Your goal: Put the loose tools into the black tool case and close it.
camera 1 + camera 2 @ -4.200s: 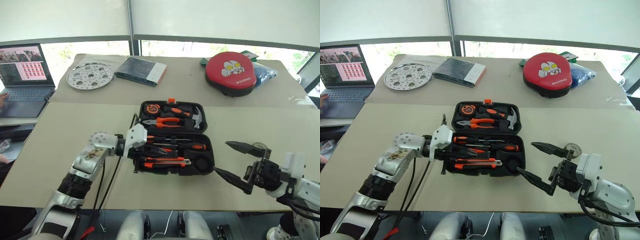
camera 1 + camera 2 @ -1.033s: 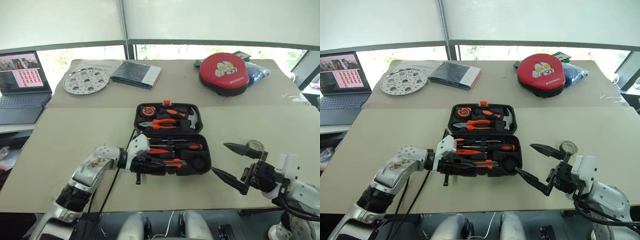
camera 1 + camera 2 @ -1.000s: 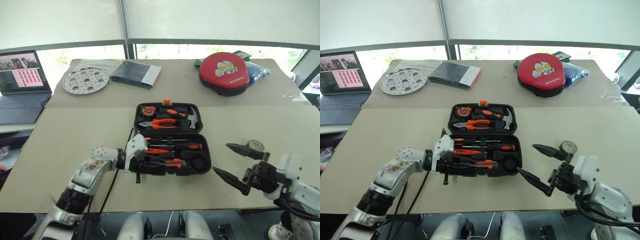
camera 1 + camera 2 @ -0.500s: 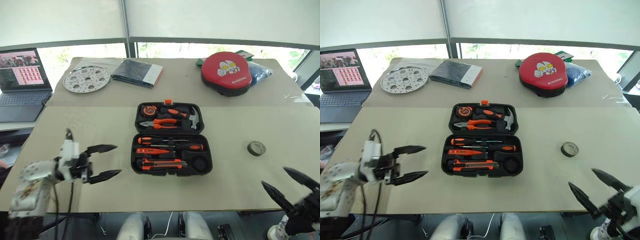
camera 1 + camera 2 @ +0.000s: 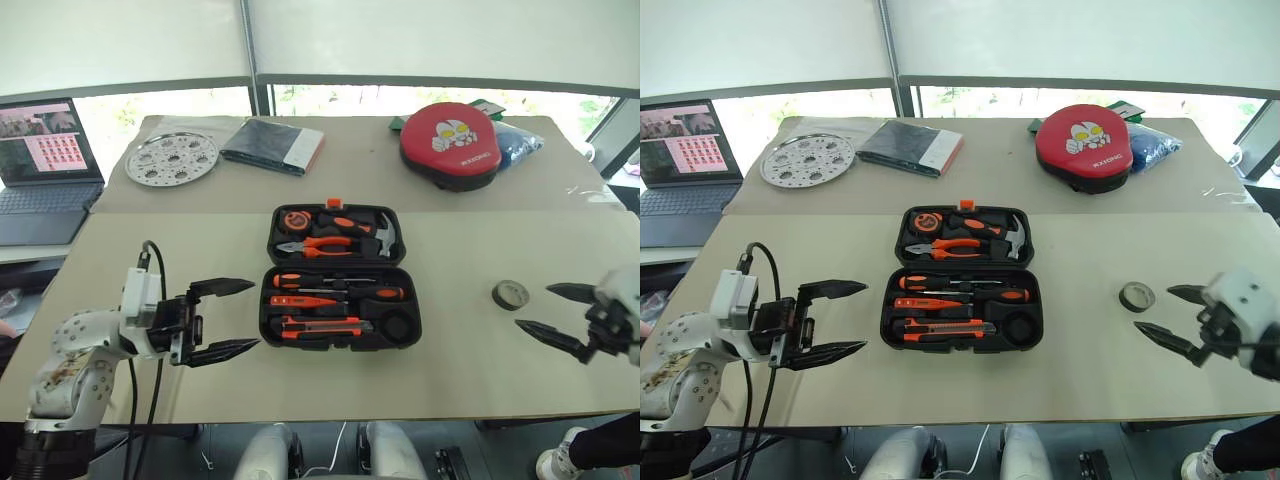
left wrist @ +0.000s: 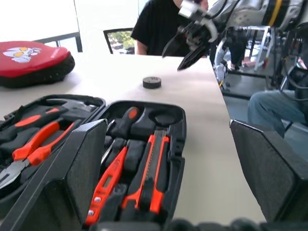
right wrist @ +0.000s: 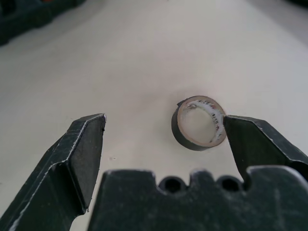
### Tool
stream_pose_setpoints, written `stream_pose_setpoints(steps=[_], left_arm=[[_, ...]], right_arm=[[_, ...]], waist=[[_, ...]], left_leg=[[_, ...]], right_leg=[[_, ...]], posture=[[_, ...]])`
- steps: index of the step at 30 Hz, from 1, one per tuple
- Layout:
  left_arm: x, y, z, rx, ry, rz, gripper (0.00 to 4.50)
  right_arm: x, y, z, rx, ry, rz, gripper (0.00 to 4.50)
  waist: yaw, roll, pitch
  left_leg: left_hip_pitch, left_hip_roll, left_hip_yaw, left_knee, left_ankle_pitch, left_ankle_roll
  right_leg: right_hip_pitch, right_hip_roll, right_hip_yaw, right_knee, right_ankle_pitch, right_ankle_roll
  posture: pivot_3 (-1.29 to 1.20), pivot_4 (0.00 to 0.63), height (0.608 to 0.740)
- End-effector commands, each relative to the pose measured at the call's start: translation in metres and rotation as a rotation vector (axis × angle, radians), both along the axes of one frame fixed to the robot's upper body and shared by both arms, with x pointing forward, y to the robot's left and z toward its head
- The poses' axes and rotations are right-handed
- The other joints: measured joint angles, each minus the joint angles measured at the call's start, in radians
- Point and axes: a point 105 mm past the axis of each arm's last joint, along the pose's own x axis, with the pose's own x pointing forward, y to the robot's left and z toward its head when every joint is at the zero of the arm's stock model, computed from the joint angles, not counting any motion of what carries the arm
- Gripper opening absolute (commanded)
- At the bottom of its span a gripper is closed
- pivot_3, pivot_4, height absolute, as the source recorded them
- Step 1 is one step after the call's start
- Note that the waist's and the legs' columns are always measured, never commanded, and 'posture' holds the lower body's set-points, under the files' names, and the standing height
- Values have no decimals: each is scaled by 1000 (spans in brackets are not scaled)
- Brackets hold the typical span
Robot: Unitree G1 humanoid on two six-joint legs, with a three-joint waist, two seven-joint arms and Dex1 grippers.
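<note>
My left gripper [image 5: 228, 318] has let go and pulled clear of the case [image 5: 340, 275], wide open, empty. Right gripper [image 5: 1170, 313], spread wide and empty, has swung out beside the tape [image 5: 1135, 296] — last loose tool.

The black tool case [image 5: 340, 275] lay open and flat at the middle of the tabletop [image 5: 120, 250], lid half toward the far edge. Its near half held two orange-and-black screwdrivers [image 5: 340, 287], a slim orange tester pen [image 5: 300, 302] and an orange-black utility knife [image 5: 318, 325]. A small grey tape roll [image 5: 511, 294] lay flat, well apart, toward the right edge.
</note>
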Motion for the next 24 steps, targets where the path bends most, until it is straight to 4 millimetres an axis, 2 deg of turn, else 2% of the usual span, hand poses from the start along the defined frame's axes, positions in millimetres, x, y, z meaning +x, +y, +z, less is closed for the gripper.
stream_pose_setpoints(steps=[1,6,10,16,20,22,24], left_arm=[[-1,-10,7,7,-29,-30,4368],[-2,-18,10,6,-36,-52,4368],[-4,-21,12,12,-46,-74,4500],[-6,-20,8,28,-40,-88,4500],[-7,-15,3,29,-31,-83,4500],[-8,-12,0,33,-32,-78,4500],[-8,-8,-2,39,-38,-66,4500]], right_arm=[[9,-13,-13,-63,100,-31,4500],[29,-19,-20,-112,130,-26,4500],[43,-12,-29,-125,126,29,3449],[49,-8,-37,-131,145,76,1385],[50,-9,-34,-130,143,92,84],[49,-1,-23,-98,128,142,33],[43,22,-5,-21,115,272,33]], waist=[[1,0,0],[-7,0,0],[-12,-1,1],[-16,-1,1],[-20,-1,1],[-20,-1,1],[-20,-1,1]], left_leg=[[0,0,0,0,0,0],[-4,-2,1,2,-1,2],[-4,-2,1,3,-1,2],[-2,-1,1,3,0,1],[0,-1,1,3,0,1],[0,-1,1,3,0,1],[0,-1,1,3,0,0]], right_leg=[[0,0,0,0,0,0],[-1,-1,0,-3,1,5],[0,-1,0,-4,2,6],[1,0,0,-3,2,6],[3,-1,0,-3,2,6],[3,-1,0,-2,2,6],[3,-1,0,-2,2,6]], posture=[[0,150,740],[0,150,740],[0,150,740],[0,150,740],[0,150,740],[0,150,740],[0,150,740]])
